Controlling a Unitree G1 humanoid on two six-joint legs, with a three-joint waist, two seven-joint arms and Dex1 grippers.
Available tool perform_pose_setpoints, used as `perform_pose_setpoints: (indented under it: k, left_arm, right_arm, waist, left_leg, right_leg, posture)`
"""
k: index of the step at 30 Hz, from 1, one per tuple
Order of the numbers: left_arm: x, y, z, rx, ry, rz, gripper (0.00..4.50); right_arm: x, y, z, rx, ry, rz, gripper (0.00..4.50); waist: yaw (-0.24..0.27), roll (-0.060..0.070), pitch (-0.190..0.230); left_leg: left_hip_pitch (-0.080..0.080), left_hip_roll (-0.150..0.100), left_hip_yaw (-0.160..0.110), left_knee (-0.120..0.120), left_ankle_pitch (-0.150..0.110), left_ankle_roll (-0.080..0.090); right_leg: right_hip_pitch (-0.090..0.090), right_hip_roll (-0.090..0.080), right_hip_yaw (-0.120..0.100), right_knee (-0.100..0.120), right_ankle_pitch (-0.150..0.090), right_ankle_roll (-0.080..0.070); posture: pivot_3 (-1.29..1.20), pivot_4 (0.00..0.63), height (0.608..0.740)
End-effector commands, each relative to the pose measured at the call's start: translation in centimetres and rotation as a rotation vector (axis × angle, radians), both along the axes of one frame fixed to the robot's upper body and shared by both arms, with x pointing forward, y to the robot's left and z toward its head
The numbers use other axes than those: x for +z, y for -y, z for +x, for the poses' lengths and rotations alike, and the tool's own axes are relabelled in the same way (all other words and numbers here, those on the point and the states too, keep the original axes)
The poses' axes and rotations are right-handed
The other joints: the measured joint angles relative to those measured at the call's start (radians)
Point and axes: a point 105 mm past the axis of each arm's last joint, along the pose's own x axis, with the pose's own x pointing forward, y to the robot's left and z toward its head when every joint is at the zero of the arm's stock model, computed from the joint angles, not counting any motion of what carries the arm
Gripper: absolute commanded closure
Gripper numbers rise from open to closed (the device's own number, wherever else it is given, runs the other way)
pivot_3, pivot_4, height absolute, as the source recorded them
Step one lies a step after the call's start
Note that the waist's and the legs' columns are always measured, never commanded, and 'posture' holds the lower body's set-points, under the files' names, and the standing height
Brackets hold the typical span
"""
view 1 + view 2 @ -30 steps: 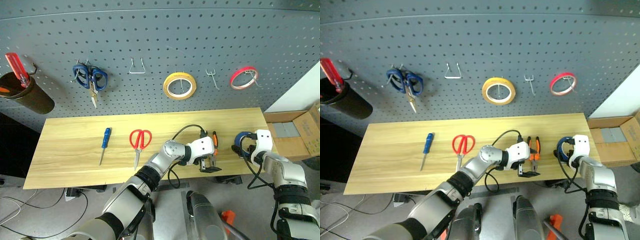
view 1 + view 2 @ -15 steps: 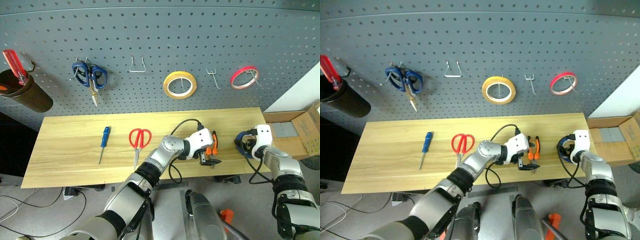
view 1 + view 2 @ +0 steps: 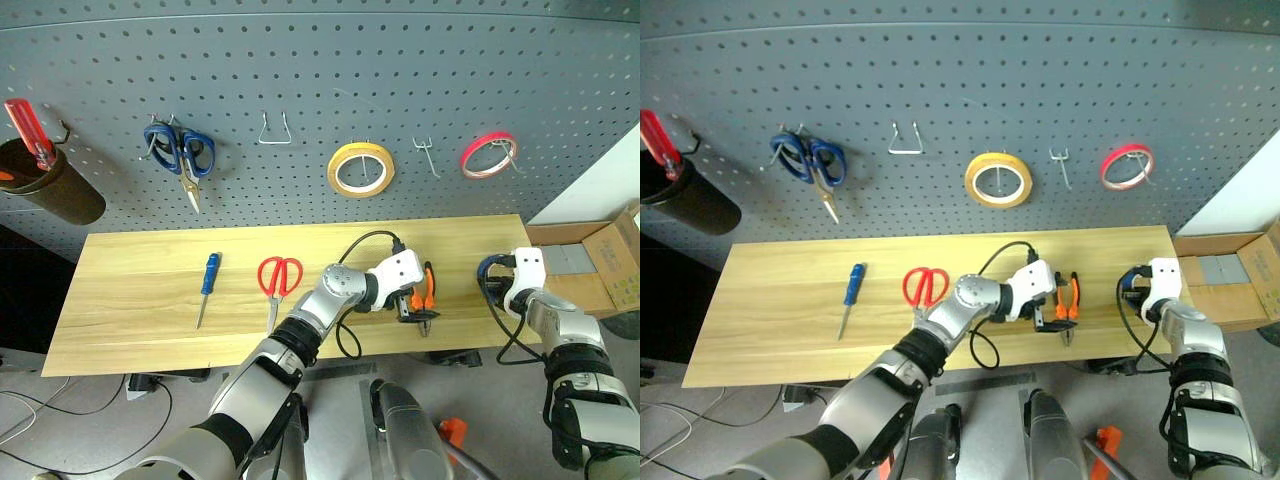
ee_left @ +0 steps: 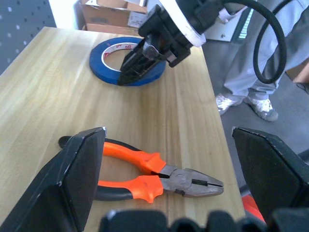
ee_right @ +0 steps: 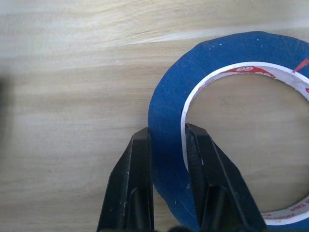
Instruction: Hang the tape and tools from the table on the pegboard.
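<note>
The blue tape (image 5: 231,125) lies flat near the right end of the table (image 3: 150,300). My right gripper (image 5: 166,145) is shut on the tape, one finger outside its wall and one inside the ring; the same grip shows in the left wrist view on the tape (image 4: 126,60). My left gripper (image 4: 168,133) is open and hovers just above the orange-and-black pliers (image 4: 145,176), fingers wide to either side. Red-handled scissors (image 3: 278,280) and a blue-handled screwdriver (image 3: 208,285) lie further left on the table. The pegboard (image 3: 320,60) rises behind.
On the pegboard hang blue-handled scissors (image 3: 180,155), a yellow roll (image 3: 360,168), a red roll (image 3: 488,155), two bare hooks (image 3: 275,130) (image 3: 425,155) and a dark cup (image 3: 45,195) with a red screwdriver. A cardboard box (image 3: 590,265) sits right of the table. A person's legs (image 4: 260,72) stand beyond the table's end.
My right gripper's fingers have closed from wide open onto the tape's wall. My left gripper has shifted slightly from the table's front edge to over the pliers, still open.
</note>
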Motion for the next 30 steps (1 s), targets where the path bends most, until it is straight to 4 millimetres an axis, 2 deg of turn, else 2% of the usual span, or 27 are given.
perform_pose_setpoints:
  k: [1,4,5,6,9,13,18,23,25,30]
  left_arm:
    - [1.8,-0.6,-0.4,0.009,-0.027,-0.1,0.0]
    - [2.9,-2.2,-0.6,0.071,-0.086,-0.189,0.0]
    - [3.3,-2.7,-0.7,0.095,-0.107,-0.222,0.0]
    - [3.7,-3.3,-0.9,0.124,-0.123,-0.249,0.0]
    - [4.3,-4.7,-1.0,0.216,-0.146,-0.293,0.0]
    - [4.6,-6.9,-1.0,0.342,-0.142,-0.326,0.0]
    - [5.3,-8.7,-0.6,0.443,-0.132,-0.358,0.0]
    - [5.8,-9.7,-0.2,0.475,-0.111,-0.36,0.0]
    - [6.2,-9.9,0.0,0.482,-0.102,-0.361,0.0]
    - [6.3,-10.3,0.2,0.488,-0.099,-0.357,0.0]
  right_arm:
    - [1.1,-1.6,-1.0,0.142,0.067,-0.166,4.1]
    - [3.6,-4.4,-2.6,0.31,0.211,-0.332,4.1]
    - [4.4,-5.1,-3.2,0.34,0.253,-0.377,4.1]
    - [5.1,-5.5,-3.8,0.353,0.298,-0.418,4.1]
    - [7.2,-6.8,-5.0,0.384,0.437,-0.543,4.1]
    - [9.1,-8.6,-5.9,0.4,0.604,-0.69,4.1]
    - [9.7,-10.2,-5.2,0.403,0.729,-0.721,4.1]
    - [10.9,-11.4,-3.3,0.46,0.838,-0.736,4.1]
    - [10.4,-11.3,-2.4,0.489,0.817,-0.653,4.1]
    - [9.9,-11.4,-1.9,0.626,0.825,-0.62,4.1]
  waist:
    - [0.0,0.002,-0.001]
    - [0.002,0.013,-0.009]
    - [0.002,0.017,-0.013]
    - [0.002,0.021,-0.018]
    - [0.006,0.023,-0.042]
    - [0.01,0.022,-0.098]
    - [0.017,0.016,-0.146]
    - [0.02,0.012,-0.176]
    - [0.023,0.011,-0.187]
    - [0.032,0.011,-0.194]
  left_leg:
    - [0.0,0.0,0.0,0.0,0.0,0.0]
    - [-0.006,0.0,0.0,0.0,0.002,-0.004]
    - [-0.007,-0.001,0.001,-0.001,0.002,-0.005]
    - [-0.009,-0.001,0.002,0.0,0.002,-0.005]
    - [-0.014,-0.002,0.003,0.001,0.003,-0.007]
    - [-0.013,-0.002,0.003,0.0,0.005,-0.009]
    - [0.005,-0.001,0.001,-0.001,0.004,-0.007]
    - [0.021,-0.001,0.002,0.0,0.005,-0.004]
    - [0.022,-0.001,0.002,-0.001,0.005,-0.004]
    - [0.022,-0.001,0.002,-0.002,0.005,-0.004]
  right_leg:
    - [-0.001,0.0,0.0,0.0,0.0,-0.001]
    - [-0.007,-0.001,0.0,0.002,0.001,-0.001]
    - [-0.01,-0.002,0.001,0.002,0.001,-0.001]
    - [-0.013,-0.003,0.001,0.003,0.001,-0.001]
    - [-0.018,-0.004,0.001,0.003,0.002,-0.001]
    - [-0.016,-0.003,0.001,0.001,0.005,-0.001]
    - [0.004,0.0,0.001,-0.002,0.002,0.002]
    - [0.02,0.0,0.001,-0.003,0.004,0.002]
    - [0.02,0.0,0.001,-0.003,0.004,0.001]
    - [0.02,0.0,0.002,-0.002,0.006,-0.004]
  posture:
    - [-0.11,0.277,0.74]
    - [-0.13,0.222,0.74]
    - [-0.13,0.222,0.74]
    - [-0.13,0.191,0.74]
    - [-0.13,0.16,0.74]
    - [-0.1,0.095,0.74]
    - [-0.06,0.05,0.74]
    - [-0.04,0.036,0.74]
    - [-0.03,0.038,0.74]
    - [-0.02,0.047,0.74]
